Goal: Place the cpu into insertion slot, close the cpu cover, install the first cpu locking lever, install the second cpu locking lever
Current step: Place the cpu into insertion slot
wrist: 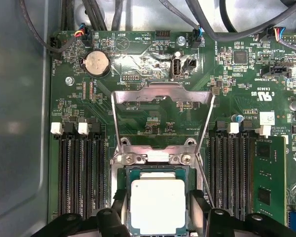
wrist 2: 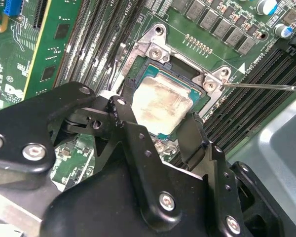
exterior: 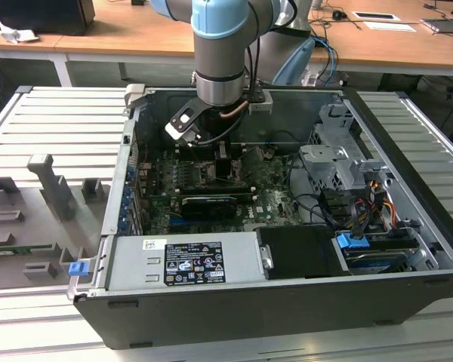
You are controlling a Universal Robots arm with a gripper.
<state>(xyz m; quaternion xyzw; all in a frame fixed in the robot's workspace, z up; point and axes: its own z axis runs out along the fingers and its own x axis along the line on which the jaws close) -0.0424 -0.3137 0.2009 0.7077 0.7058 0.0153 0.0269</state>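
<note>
Inside the opened computer case [exterior: 287, 320], toward eleven o'clock of its interior in the exterior view, the arm [exterior: 223, 53] reaches straight down and the tool [exterior: 225, 172] hangs over the green motherboard [exterior: 275, 197]. That view also gives the surroundings: the slatted grey counter [exterior: 53, 121] carrying the case, grey fixtures [exterior: 53, 188] at nine o'clock on the exterior view's left, and a power supply [exterior: 234, 260] at seven o'clock of the case, bearing a black label with white print [exterior: 192, 262] and a small white sticker beside it. Both wrist views bring the work up close. The cpu [wrist: 158, 205] lies flat, metal face up, inside the insertion slot [wrist 2: 155, 49], and the tool is wide open, its black fingers [wrist 2: 122, 104] on either side of the chip without gripping it. The first wrist view shows the cpu cover [wrist: 163, 93] swung up on its hinge, standing open beyond the socket with board visible through its cut-out centre, plus a round coin battery [wrist: 97, 64] and fine white lettering scattered over the board. The second wrist view shows a thin wire lever [wrist 2: 266, 87] angled out from the frame's corner, across the black memory slots [wrist 2: 256, 106].
</note>
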